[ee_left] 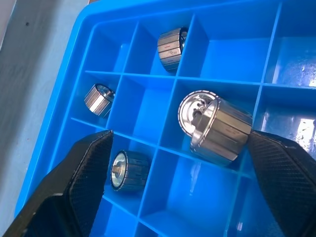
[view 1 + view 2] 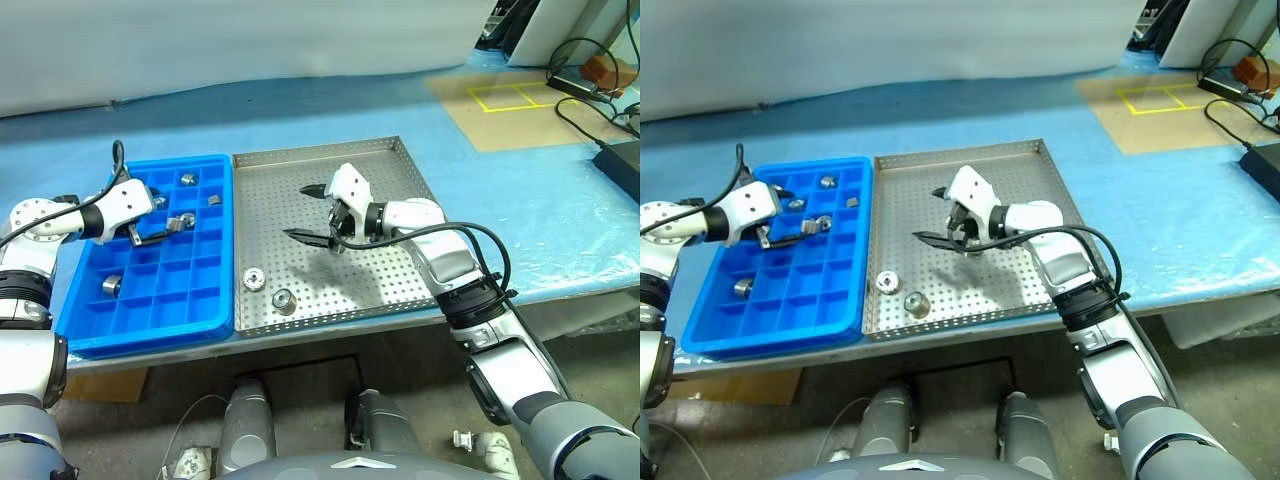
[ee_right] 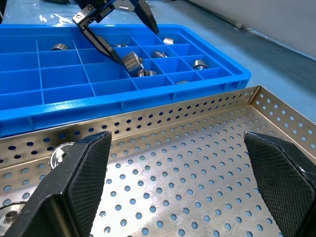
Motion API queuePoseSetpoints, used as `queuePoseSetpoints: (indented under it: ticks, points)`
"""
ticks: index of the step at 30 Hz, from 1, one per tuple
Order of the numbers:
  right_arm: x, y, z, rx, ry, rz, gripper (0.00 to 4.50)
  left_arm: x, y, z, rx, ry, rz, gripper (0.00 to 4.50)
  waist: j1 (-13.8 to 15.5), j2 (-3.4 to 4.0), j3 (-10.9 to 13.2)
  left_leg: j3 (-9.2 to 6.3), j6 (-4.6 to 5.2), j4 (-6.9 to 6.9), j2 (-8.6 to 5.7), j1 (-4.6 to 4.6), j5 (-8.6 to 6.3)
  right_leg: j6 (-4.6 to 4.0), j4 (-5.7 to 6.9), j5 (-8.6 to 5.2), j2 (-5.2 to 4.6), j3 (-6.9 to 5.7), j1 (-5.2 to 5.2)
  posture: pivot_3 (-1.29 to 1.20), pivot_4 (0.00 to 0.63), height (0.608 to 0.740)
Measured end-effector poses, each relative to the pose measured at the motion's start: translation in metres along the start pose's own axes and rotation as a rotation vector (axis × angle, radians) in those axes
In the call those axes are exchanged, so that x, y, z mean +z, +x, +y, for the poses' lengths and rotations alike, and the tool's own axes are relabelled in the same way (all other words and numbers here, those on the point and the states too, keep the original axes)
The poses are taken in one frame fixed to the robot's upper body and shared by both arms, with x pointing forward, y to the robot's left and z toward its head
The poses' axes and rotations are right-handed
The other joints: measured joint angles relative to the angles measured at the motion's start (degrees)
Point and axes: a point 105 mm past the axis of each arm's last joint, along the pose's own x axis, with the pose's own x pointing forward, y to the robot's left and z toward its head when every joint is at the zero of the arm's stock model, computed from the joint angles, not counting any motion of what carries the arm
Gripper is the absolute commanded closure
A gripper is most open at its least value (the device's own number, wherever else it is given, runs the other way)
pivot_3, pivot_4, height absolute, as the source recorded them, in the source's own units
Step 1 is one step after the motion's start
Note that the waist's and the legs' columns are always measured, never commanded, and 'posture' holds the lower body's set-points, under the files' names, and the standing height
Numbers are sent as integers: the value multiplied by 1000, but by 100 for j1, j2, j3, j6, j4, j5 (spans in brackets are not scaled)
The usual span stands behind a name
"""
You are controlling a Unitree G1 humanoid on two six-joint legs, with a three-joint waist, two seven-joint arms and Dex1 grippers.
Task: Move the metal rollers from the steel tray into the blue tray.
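The blue tray lies at the left with the steel tray right beside it. My left gripper hangs over the blue tray with its jaws wide open. A metal roller sits tilted on a divider between them, against one finger. Several other rollers lie in the compartments. My right gripper hovers open and empty above the middle of the steel tray. Two rollers rest near that tray's front left corner.
Both trays sit on a table with a light blue cover, close to its front edge. A cardboard sheet with yellow tape lies at the back right. Black cables and a dark box sit at the right edge.
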Motion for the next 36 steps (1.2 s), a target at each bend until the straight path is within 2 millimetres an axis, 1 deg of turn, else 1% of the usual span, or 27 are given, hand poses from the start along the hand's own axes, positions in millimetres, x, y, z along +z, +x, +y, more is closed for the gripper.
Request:
queuePoseSetpoints:
  ticks: [4, 13, 16, 19, 23, 26, 30, 34, 36]
  points:
    - [0, 1, 0, 2, 1, -2, 0, -3, 0, -1, 7, 2, 12, 28, -1, 0, 0, 0, 0, -1, 0, 1, 0, 0, -1, 0, 0, 0, 0, -28, 150, 740]
    - [0, 1, 0, 0, 2, -1, 0, -3, 3, -4, 21, 22, 8, 28, 3, 1, -1, 1, 0, -1, -3, 5, 0, 1, 1, 0, -2, 3, 3, -43, 150, 740]
    - [-1, 0, 0, -5, 7, 2, 0, -3, 4, -7, 15, 22, 5, 619, 5, 2, -1, 1, 0, -1, -5, 7, 0, 1, 1, 0, -4, 3, 5, -43, 150, 740]
    - [-2, 0, 0, -7, 11, 4, 0, -3, 7, -11, -5, 22, 2, 1647, 7, 2, -1, 1, 0, -1, -5, 7, 0, 1, 2, 0, -4, 2, 5, -43, 150, 740]
    - [-3, 0, 0, -8, 11, 5, 0, -3, 10, -12, -4, 27, 8, 1647, 13, 3, -2, 1, -1, -2, -4, 14, 0, 2, 10, -1, -4, 2, 7, -43, 150, 740]
    - [-3, 0, 0, -8, 11, 5, 0, -3, 10, -12, -2, 28, 10, 1647, 9, 3, -2, 1, -1, -2, -4, 17, 0, 29, 10, -16, -5, 3, 9, -44, 150, 740]
    - [-3, 0, 0, -8, 11, 5, 0, -3, 10, -12, -2, 29, 9, 1647, 12, 4, -2, 1, -1, -2, -5, 17, 0, 5, 11, -2, -5, 2, 10, -44, 150, 740]
    - [-2, 0, 0, -8, 11, 4, 0, -3, 12, -12, 6, 26, 7, 1647, 10, 4, -3, 0, -1, -3, -4, 17, 1, 8, 11, -4, -5, 2, 10, -43, 150, 740]
    - [-2, 0, 0, -9, 11, 4, 0, -3, 11, -13, -3, 18, 3, 2014, 1, 4, -3, 0, -1, -2, -4, 17, 0, 13, 11, -6, -5, 3, 9, -43, 150, 740]
